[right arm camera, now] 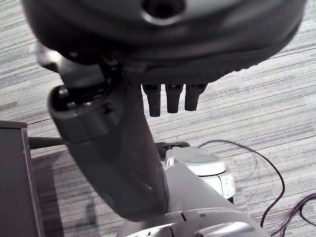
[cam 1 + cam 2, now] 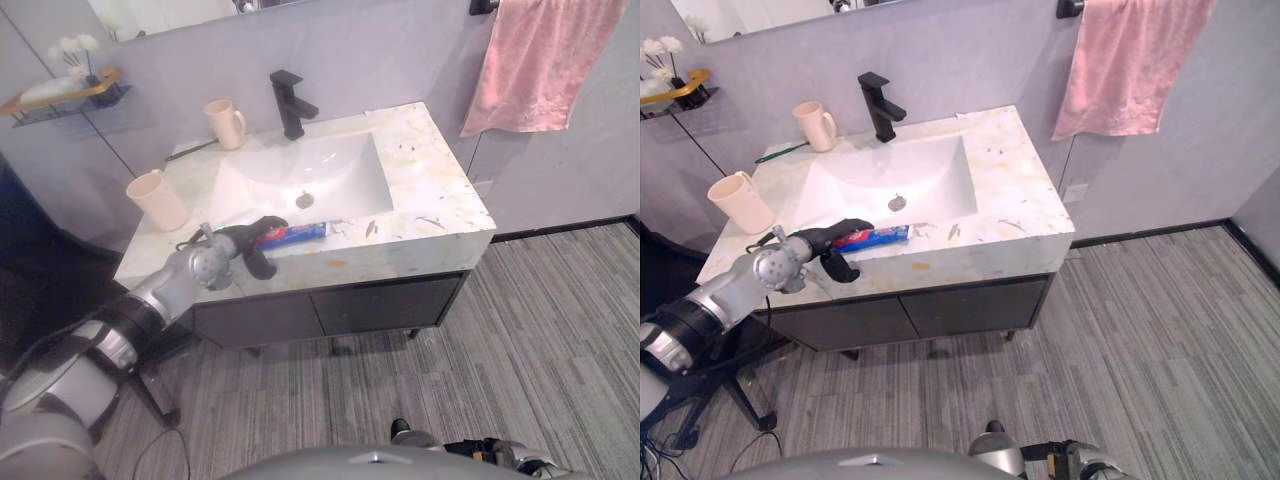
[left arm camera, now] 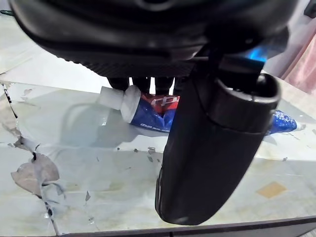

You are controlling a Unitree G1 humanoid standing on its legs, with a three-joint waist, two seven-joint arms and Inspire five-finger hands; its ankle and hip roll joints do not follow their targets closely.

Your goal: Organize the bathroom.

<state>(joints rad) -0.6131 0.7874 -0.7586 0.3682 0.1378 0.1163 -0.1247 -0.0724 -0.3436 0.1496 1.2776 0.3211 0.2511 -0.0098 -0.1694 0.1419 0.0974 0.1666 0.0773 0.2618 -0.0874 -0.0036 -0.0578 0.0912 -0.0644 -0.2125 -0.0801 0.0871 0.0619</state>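
Reaching across the counter (image 2: 420,190), left hand (image 2: 252,238) meets toothpaste tube (image 2: 295,234).

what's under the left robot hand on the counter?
A blue toothpaste tube with a white cap, lying on the marble counter at the basin's front edge. The left robot hand covers its middle.

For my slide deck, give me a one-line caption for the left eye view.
Left hand reaches the toothpaste on the counter in front of the sink.

left hand (image 2: 255,240) reaching forward, fingers extended, right hand (image 1: 123,163) relaxed
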